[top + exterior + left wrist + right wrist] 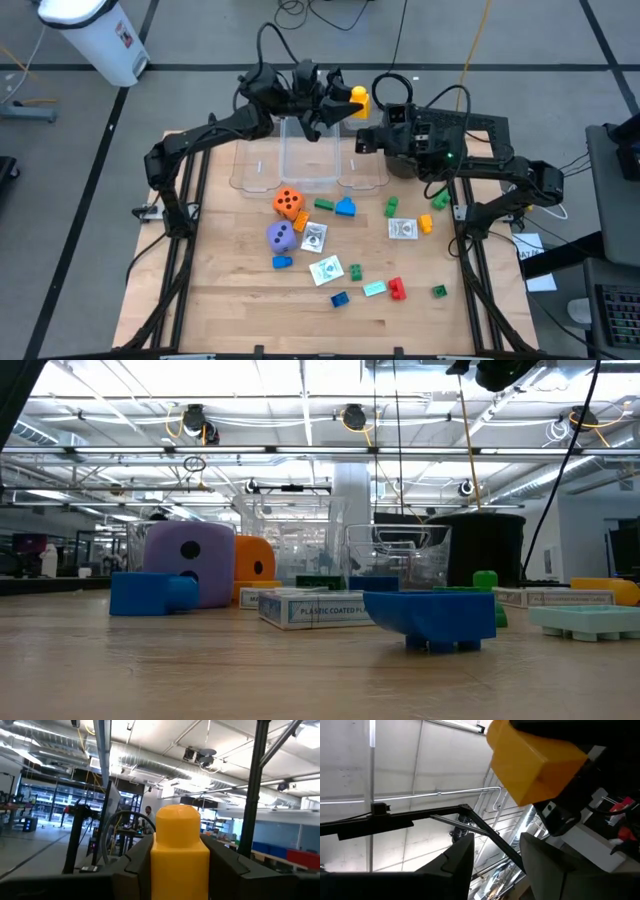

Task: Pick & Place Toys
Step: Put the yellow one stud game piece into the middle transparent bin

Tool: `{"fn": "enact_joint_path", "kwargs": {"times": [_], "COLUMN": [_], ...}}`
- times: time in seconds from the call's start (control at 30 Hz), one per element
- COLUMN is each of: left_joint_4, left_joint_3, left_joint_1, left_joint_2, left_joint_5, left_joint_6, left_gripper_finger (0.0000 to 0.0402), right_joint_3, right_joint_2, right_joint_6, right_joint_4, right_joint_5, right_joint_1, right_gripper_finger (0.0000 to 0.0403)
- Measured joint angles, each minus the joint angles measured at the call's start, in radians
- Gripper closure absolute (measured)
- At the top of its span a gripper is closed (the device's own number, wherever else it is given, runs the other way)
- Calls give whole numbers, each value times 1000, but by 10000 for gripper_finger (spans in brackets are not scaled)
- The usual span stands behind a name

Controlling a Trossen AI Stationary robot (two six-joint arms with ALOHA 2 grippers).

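Above the far edge of the tabletop (230, 310), the left pincer (345, 97) is lifted high and clamped on a yellow building block (358, 97); its wrist view shows that block (180, 852) squeezed upright between the two dark fingers (137, 865), round stud on top. Just beside it hangs the right pincer (368, 138), its fingers (460, 860) standing apart with nothing between them, the yellow block showing past them in the other arm's grip.

Below both arms sits the clear plastic tub (308, 155), with the black round pot (425, 160) near it, under the right arm. Closer to me the rest of the toys lie scattered on the wood: an orange die (288, 203) and a purple die (281, 236) near each other, a blue block (345, 207) and a green block (324, 204) just beside one another, a white printed card (403, 229), another card (327, 269), a red block (397, 289), a teal block (374, 288) and a small green block (439, 291)

From table height the purple die (190, 563) and orange die (254, 565) stand behind a blue block (150, 593)
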Motion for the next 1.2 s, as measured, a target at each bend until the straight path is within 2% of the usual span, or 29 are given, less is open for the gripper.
{"fn": "enact_joint_path", "kwargs": {"times": [0.17, 0.33, 0.47, 0.67, 0.83, 0.97, 1.2], "left_joint_4": [0, -26, -23, 29, 47, 37, 28], "left_joint_3": [0, 0, 0, 0, 7, 8, 9], "left_joint_1": [-1, -5, -5, -5, -1, 2, 5], "left_joint_2": [0, 0, 0, 0, 0, 0, -15], "left_joint_5": [18, 6, 7, 9, 34, 53, 71], "left_joint_6": [23, 71, 76, 66, 38, 35, 34], "left_gripper_finger": [242, 269, 268, 237, 266, 269, 232], "right_joint_3": [0, 0, 0, 0, 0, 0, 0], "right_joint_2": [0, 0, 0, 0, 0, 0, 0], "right_joint_6": [32, 55, 55, 72, 58, 65, 82], "right_joint_4": [37, 51, 53, 45, 15, 14, 18], "right_joint_5": [34, 51, 50, 34, 26, 23, -3], "right_joint_1": [0, 0, 0, 0, 0, 0, -20], "right_gripper_finger": [252, 252, 252, 252, 252, 252, 252]}}
